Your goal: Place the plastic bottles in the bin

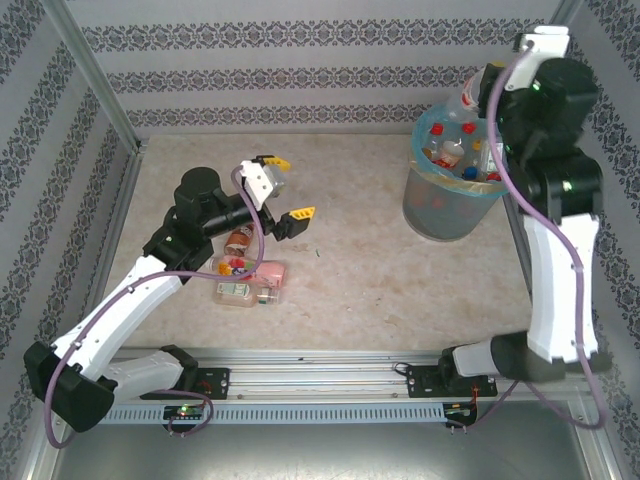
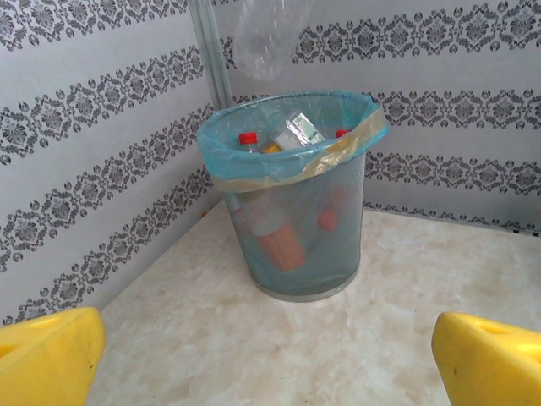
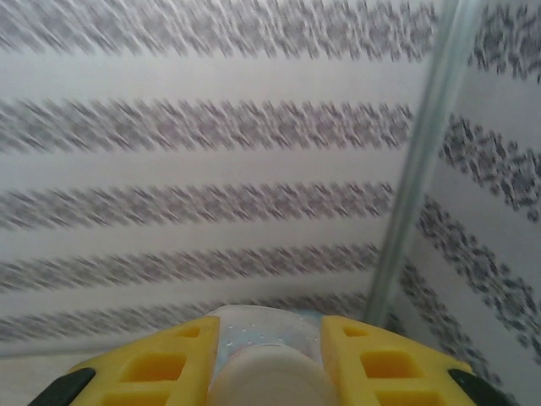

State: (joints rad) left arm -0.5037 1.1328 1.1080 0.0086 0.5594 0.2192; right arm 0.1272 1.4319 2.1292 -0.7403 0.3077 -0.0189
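Pinching bottle [image 3: 266,326] by cap, right fingers [image 3: 152,368] — base toward bin [image 1: 440,215].

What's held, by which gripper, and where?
A bottle, in the right gripper, pinched at its cap end above the bin. The left gripper is open, empty.

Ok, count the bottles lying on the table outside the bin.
4, in one cluster on the table beside the left arm: a brown-labelled one farthest back, a red-and-yellow one, a pink one, a green-labelled one nearest. The arm may hide more.
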